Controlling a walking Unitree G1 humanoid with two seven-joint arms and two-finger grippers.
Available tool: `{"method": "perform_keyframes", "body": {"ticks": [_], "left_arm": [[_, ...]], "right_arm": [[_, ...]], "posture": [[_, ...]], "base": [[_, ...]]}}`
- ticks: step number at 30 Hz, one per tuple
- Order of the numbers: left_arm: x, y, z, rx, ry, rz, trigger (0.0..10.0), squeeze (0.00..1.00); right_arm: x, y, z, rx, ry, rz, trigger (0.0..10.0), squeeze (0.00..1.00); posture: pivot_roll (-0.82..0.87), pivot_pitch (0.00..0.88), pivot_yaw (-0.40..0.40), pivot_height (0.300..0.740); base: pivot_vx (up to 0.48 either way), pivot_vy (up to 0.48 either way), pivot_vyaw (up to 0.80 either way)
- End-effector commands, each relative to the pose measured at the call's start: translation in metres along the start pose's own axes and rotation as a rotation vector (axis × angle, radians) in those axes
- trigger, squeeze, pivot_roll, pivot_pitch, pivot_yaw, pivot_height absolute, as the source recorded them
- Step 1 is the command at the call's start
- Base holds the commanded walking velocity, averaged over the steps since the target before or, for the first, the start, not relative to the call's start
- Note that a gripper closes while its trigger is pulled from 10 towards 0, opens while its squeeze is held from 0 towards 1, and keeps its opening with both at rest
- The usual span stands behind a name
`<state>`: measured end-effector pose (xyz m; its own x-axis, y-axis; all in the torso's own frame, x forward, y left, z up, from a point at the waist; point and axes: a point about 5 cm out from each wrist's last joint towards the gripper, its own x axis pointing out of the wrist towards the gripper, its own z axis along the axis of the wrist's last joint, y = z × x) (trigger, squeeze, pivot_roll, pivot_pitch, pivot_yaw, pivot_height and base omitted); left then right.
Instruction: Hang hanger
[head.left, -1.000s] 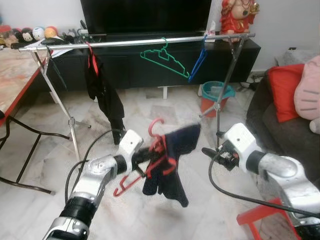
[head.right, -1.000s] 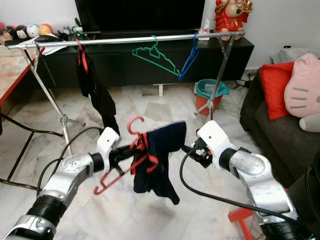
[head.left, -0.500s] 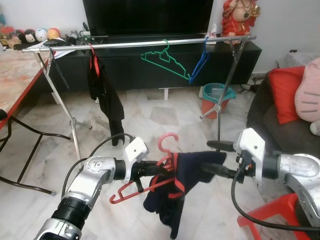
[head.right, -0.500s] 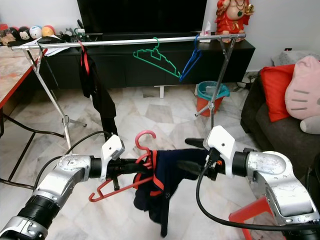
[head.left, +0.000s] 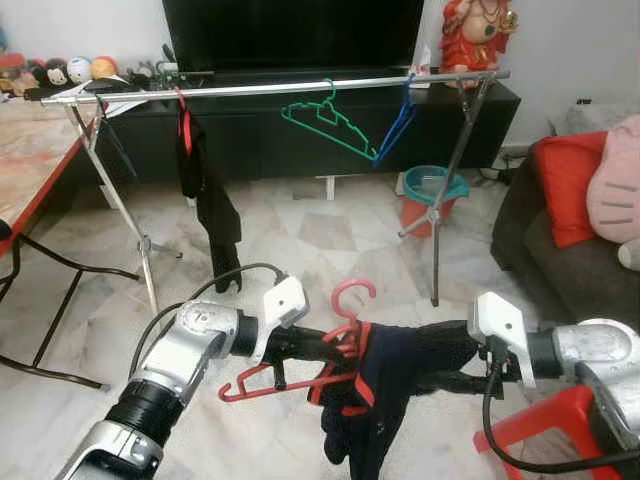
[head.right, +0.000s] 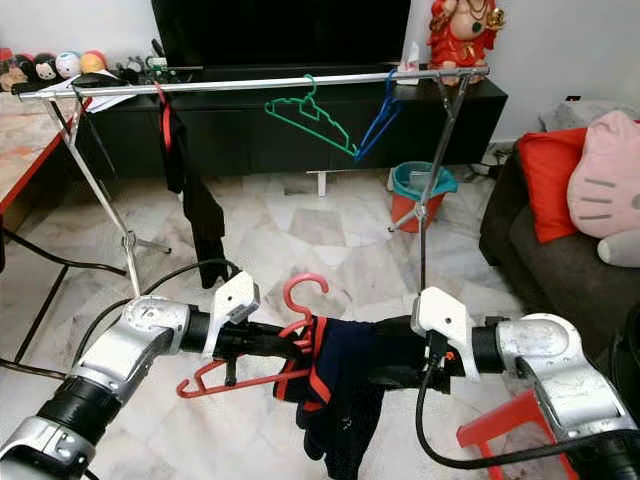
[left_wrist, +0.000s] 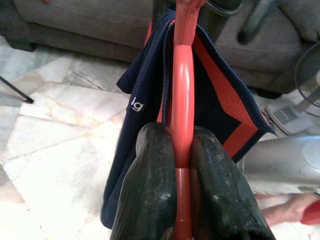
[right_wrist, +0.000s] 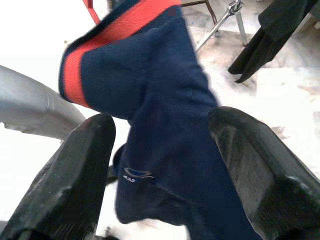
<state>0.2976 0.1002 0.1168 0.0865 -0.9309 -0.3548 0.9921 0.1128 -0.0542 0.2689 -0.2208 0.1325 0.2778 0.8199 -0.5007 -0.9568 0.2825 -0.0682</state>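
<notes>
**Red hanger with navy garment held low before the rail**

In the foreground, low over the marble floor (head.left: 330, 225), a red hanger (head.left: 300, 372) is held by the left gripper (left_wrist: 182, 165). In the left wrist view its two black fingers (left_wrist: 150, 190) are seen pressed tight against the hanger's red bar, one on each side, with no gap left. The hanger lies tilted, its hook (head.left: 352, 293) pointing upward and its far end dipping toward the robot's left.

A navy garment (head.left: 385, 385) with red trim is draped over the hanger and hangs below it in folds. The right gripper (right_wrist: 160, 155) is brought in from the robot's right at the level of the garment. In the right wrist view its fingers (right_wrist: 75, 175) are seen spread wide, the navy cloth lying between them; whether either finger touches the cloth cannot be told. Nothing is clamped by it.

A red stool (head.left: 550, 425) is noted near the right arm, and a dark sofa (head.left: 545, 245) with a red cushion (head.left: 565, 170) and a pink plush (head.left: 615, 175) stands on the robot's right. A table (head.left: 25, 165) with a red edge stands on the left.

Farther off, a metal clothes rail (head.left: 280, 88) spans the room on two tripod stands. On it are hung a black garment on a red hanger (head.left: 205, 185), a green hanger (head.left: 325, 118) and a blue hanger (head.left: 398, 125), all well apart from the held hanger. A teal and red bucket (head.left: 432, 195) is set on the floor behind the rail's right stand. A black cabinet (head.left: 300, 135) with a television (head.left: 290, 30) is placed against the far wall.
</notes>
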Motion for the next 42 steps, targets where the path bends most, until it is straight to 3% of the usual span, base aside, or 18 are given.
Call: {"method": "perform_keyframes", "body": {"ticks": [1, 11, 28, 29, 30, 32, 33, 42], "left_arm": [[0.004, -0.002, 0.018, 0.080, -0.003, -0.057, 10.0, 0.00], [0.010, -0.004, 0.024, 0.098, -0.005, -0.093, 10.0, 0.00], [0.013, -0.004, 0.028, 0.107, -0.012, -0.101, 10.0, 0.00], [0.013, -0.004, 0.028, 0.107, -0.013, -0.099, 10.0, 0.00], [0.013, -0.004, 0.028, 0.107, -0.013, -0.098, 10.0, 0.00], [0.013, -0.004, 0.028, 0.107, -0.014, -0.097, 10.0, 0.00], [0.013, -0.004, 0.029, 0.107, -0.015, -0.097, 10.0, 0.00], [0.015, -0.002, 0.031, 0.113, -0.021, -0.087, 10.0, 0.00]], "right_arm": [[0.003, -0.004, 0.004, -0.029, -0.003, 0.002, 10.0, 0.00], [0.014, -0.013, 0.007, -0.049, -0.042, 0.019, 10.0, 0.00], [0.025, -0.005, -0.004, -0.001, -0.019, 0.146, 10.0, 0.00], [0.025, -0.005, -0.005, 0.001, -0.017, 0.151, 7.0, 0.00], [0.026, -0.005, -0.006, 0.005, -0.014, 0.155, 2.7, 0.00], [0.026, -0.005, -0.006, 0.008, -0.012, 0.157, 2.7, 0.00], [0.026, -0.004, -0.007, 0.009, -0.010, 0.166, 0.0, 0.00], [0.030, -0.002, -0.011, 0.016, 0.004, 0.179, 0.0, 0.00]], "posture": [[-0.01, 0.000, -0.004, 0.740], [0.00, 0.000, -0.006, 0.740], [0.01, 0.000, -0.009, 0.740], [0.01, 0.000, -0.009, 0.740], [0.01, 0.000, -0.008, 0.740], [0.01, 0.000, -0.008, 0.740], [0.01, 0.000, -0.007, 0.740], [0.01, 0.000, -0.003, 0.740]], "base": [[0.000, 0.000, 0.00], [0.000, 0.000, 0.00], [0.000, 0.000, 0.00], [0.000, 0.000, 0.00], [0.000, 0.000, 0.00], [0.000, 0.000, 0.00], [0.000, 0.000, 0.00], [0.000, 0.000, 0.00]]}}
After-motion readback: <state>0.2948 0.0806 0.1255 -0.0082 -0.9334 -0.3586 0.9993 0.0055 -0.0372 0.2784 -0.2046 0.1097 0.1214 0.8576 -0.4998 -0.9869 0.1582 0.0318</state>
